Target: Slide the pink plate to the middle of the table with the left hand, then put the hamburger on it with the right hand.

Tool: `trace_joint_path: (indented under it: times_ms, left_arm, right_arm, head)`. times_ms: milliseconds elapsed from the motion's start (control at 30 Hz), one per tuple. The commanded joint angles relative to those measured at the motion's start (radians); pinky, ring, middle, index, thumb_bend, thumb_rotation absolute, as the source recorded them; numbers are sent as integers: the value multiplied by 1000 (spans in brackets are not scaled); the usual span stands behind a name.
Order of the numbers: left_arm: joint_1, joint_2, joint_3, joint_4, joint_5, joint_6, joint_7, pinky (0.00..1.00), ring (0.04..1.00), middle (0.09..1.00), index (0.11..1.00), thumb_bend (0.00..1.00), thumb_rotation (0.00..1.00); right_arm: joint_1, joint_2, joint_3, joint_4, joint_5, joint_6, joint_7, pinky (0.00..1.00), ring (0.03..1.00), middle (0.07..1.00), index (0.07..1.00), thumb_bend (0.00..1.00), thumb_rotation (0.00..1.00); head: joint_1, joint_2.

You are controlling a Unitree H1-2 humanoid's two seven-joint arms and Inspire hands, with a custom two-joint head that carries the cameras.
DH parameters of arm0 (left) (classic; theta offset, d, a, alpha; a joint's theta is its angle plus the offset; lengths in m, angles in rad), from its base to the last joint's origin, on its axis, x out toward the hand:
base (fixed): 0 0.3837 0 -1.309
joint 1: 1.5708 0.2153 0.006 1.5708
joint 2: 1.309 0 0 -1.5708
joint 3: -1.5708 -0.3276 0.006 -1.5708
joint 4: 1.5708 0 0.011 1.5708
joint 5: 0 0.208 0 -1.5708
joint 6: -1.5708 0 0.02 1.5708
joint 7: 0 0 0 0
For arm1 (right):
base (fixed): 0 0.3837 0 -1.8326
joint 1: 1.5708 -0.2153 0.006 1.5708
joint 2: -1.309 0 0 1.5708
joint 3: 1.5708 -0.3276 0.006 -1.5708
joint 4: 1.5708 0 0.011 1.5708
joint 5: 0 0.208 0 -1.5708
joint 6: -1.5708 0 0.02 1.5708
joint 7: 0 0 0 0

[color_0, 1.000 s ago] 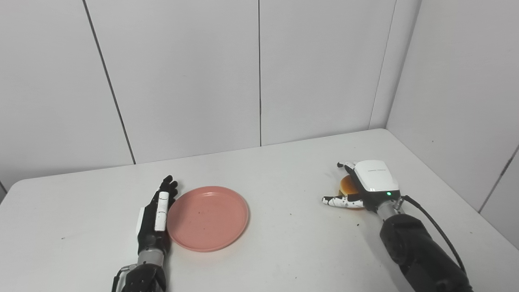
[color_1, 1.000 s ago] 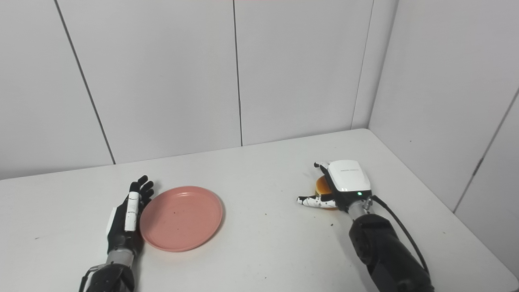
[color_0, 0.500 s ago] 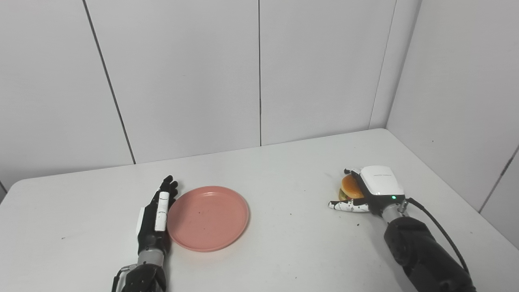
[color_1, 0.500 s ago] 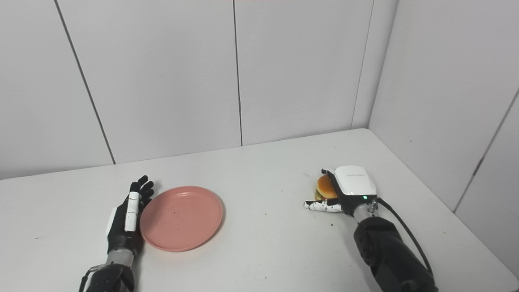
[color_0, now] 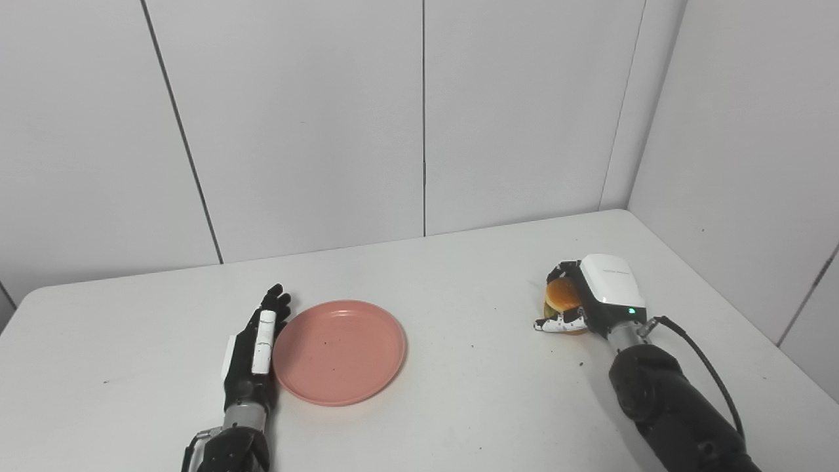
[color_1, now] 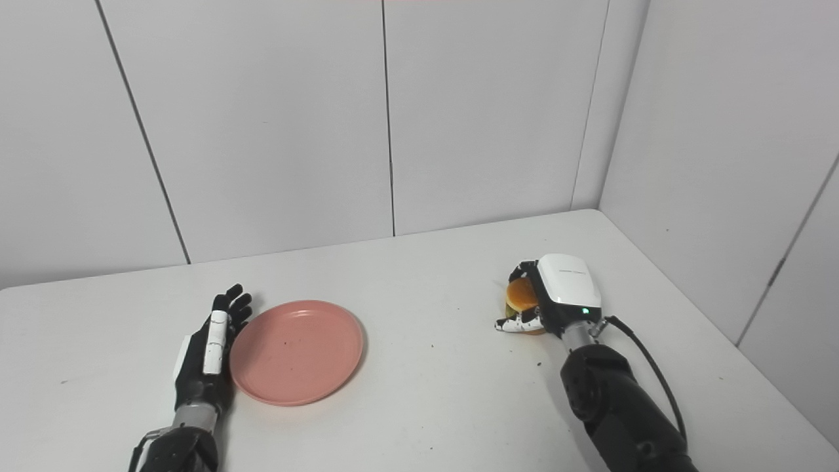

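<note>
**Hamburger gripped at the right, pink plate flanked by the flat left hand**

Much of the small round hamburger with its orange-brown bun is hidden behind the right hand, whose white glossy back plate covers it from the right. Only the domed top of the bun and a thin sliver of the layers beneath can be made out. The speckled white-and-black fingers are curled around the hamburger from the front and over its far side, so the hand is seen clamped on it. Whether the hamburger is resting on the white matte surface or raised just off it cannot be told. The right forearm, sheathed in black, is cut off by the bottom edge, with a black cable looping off it.

The round, shallow, smooth pink plastic plate is found lying flat, left of the surface's middle and well apart from the hamburger. A raised rim is shown, with a few dark specks inside. The black left hand with a white strip along its edge is laid just beside the plate's left rim, fingers straight and held close together, nothing gripped. Whether the rim is actually touched cannot be told. Its wrist is cut off at the bottom edge.

Small dark specks are scattered over the surface.
</note>
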Motion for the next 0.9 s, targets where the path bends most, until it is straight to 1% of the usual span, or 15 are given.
trace_joint_path:
  times_ms: [0, 100, 233, 400, 600, 700, 800, 833, 867]
  left_arm:
    - [-14, -8, -2, -18, 0, 13, -2, 945, 924, 896, 862, 900, 916]
    - [-13, -9, -3, -25, 1, 21, -1, 945, 923, 892, 858, 901, 918]
    - [-12, -12, 0, -31, -6, 25, -5, 959, 924, 888, 854, 895, 916]
    - [-13, -15, -2, -33, -1, 26, -1, 955, 919, 885, 850, 892, 915]
    - [-13, -21, -14, -35, 22, 31, 15, 924, 906, 879, 847, 886, 932]
    - [-13, -30, -19, -37, 29, 32, 21, 932, 913, 883, 847, 880, 931]
    - [-13, -39, -26, -42, 41, 37, 33, 922, 915, 889, 851, 874, 934]
    - [-13, -43, -26, -44, 43, 39, 36, 919, 916, 891, 852, 868, 932]
    - [-13, -48, -26, -44, 47, 39, 40, 917, 916, 892, 852, 866, 928]
  right_arm:
    - [-8, -32, -4, 11, 4, -8, -3, 317, 382, 432, 503, 524, 0]
    - [-6, -30, -10, 0, 27, -16, -10, 306, 370, 424, 502, 524, 0]
    - [-1, -24, -20, -45, 54, 3, 14, 305, 369, 423, 500, 524, 0]
    - [4, -18, -27, -132, 65, 16, 46, 289, 352, 407, 508, 520, 0]
    - [0, -5, -34, -242, 70, 3, 76, 286, 348, 414, 503, 523, 0]
    - [-17, 2, -27, -286, 67, -17, 91, 301, 361, 421, 502, 523, 0]
    - [-30, 13, -22, -330, 63, -1, 119, 314, 366, 418, 502, 522, 0]
    - [-34, 19, -21, -346, 59, 6, 128, 313, 363, 416, 501, 522, 0]
    - [-36, 23, -22, -358, 56, 9, 136, 316, 368, 420, 500, 523, 0]
  head:
    - [3, 2]
    - [4, 3]
    - [7, 5]
    - [19, 9]
    - [45, 11]
    - [76, 9]
    - [109, 10]
    - [109, 10]
    - [129, 10]
